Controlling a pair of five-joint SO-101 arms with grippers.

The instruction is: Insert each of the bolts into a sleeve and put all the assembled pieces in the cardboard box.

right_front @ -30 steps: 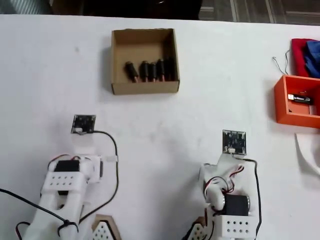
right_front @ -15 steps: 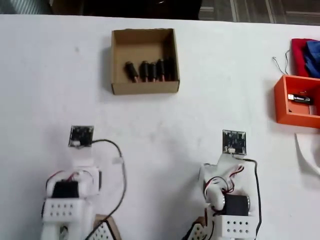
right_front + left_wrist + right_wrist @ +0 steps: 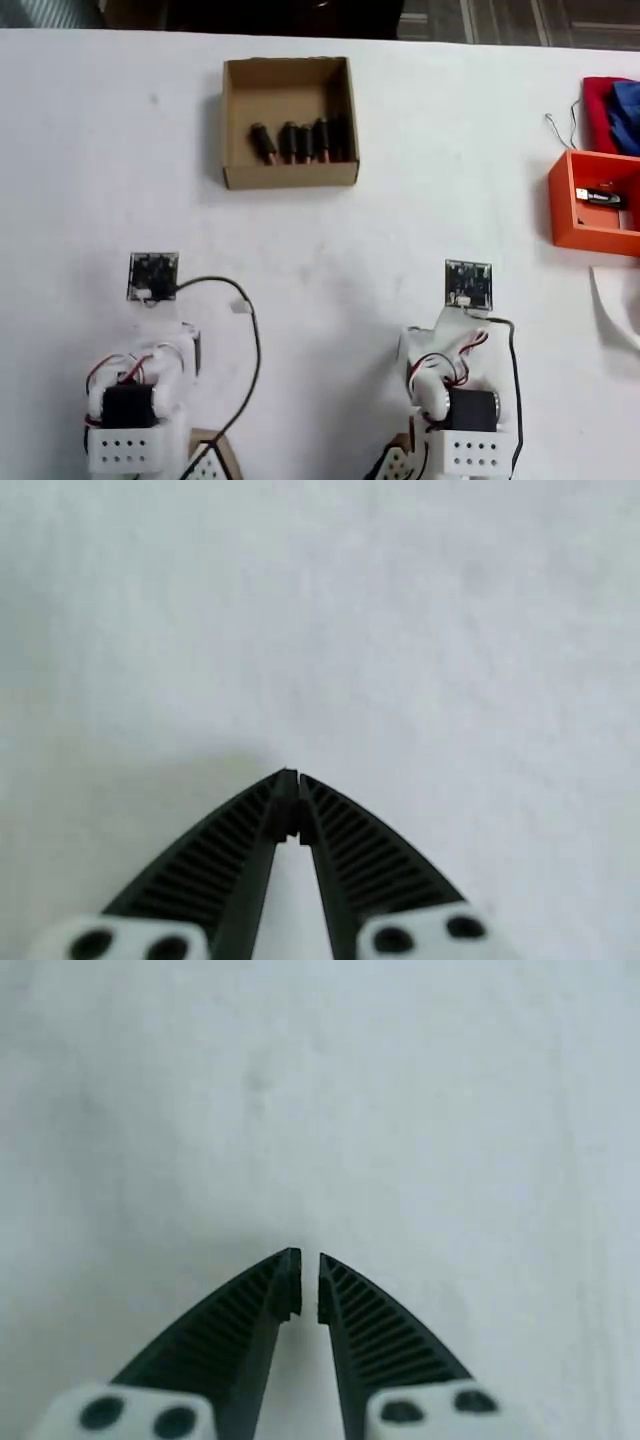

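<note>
Open cardboard box [image 3: 290, 176] upper left of centre in high view, on white table [image 3: 450, 150]. Row of dark assembled pieces [image 3: 300, 140] lying side by side inside, toward the box's right half. Low over bare table, left gripper [image 3: 288, 780] with fingertips pressed together, holding nothing. Same pose for right gripper [image 3: 309, 1260], fingers nearly closed, thin slit between tips, empty. One arm [image 3: 135, 420] tucked at lower left, second arm [image 3: 455, 410] at lower centre-right, both well apart from box. Orange bin [image 3: 585, 225] at right edge, red cloth [image 3: 598, 105] just above it.
</note>
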